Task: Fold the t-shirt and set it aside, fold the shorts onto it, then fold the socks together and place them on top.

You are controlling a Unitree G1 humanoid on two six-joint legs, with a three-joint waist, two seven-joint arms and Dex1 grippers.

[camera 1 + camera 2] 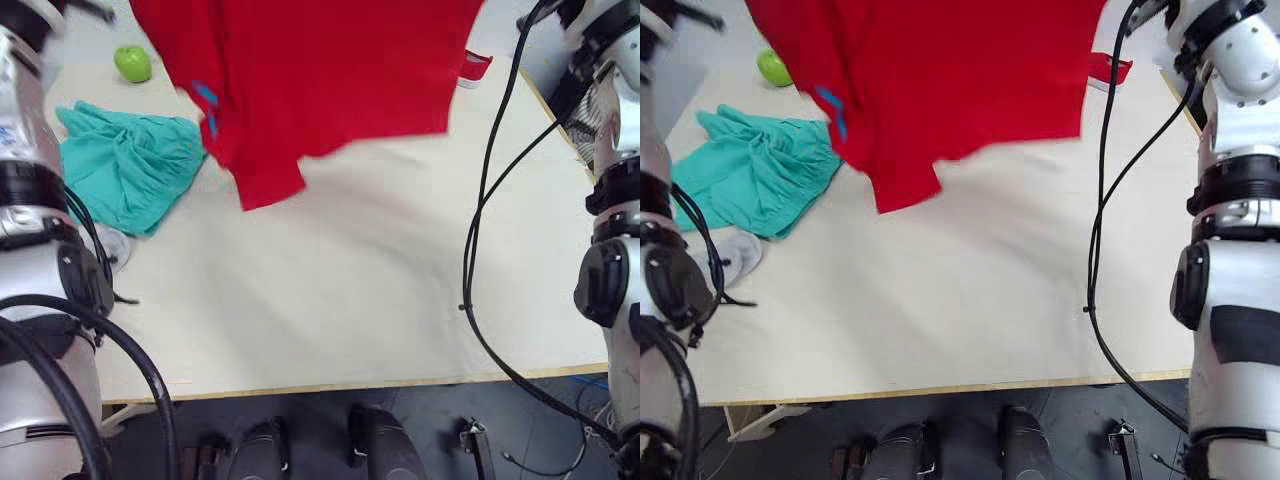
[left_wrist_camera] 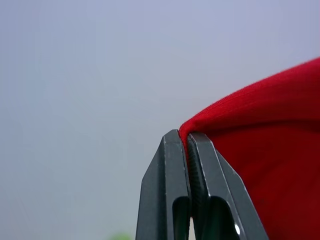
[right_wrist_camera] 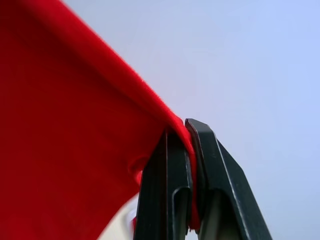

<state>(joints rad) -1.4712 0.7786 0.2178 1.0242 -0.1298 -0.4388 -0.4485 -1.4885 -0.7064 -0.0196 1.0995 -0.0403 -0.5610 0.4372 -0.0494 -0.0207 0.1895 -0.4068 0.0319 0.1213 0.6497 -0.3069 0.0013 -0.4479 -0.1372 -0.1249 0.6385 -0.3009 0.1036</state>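
The bright red t-shirt (image 1: 320,70) hangs lifted over the far half of the table, a sleeve dangling toward the shorts and a blue mark on the cloth showing. In the left wrist view my left gripper (image 2: 184,134) is shut on a folded edge of the t-shirt (image 2: 270,150). My right gripper (image 3: 181,125) pinches another edge of the t-shirt (image 3: 65,140) between its shut fingers. The teal shorts (image 1: 125,165) lie crumpled at the table's left. A light grey sock (image 1: 735,255) lies just in front of them, partly behind my left arm.
A green apple (image 1: 132,63) sits at the far left of the light wooden table (image 1: 340,300). A small red shoe (image 1: 473,68) peeks out behind the shirt at the far right. Black cables (image 1: 480,230) hang along the right side.
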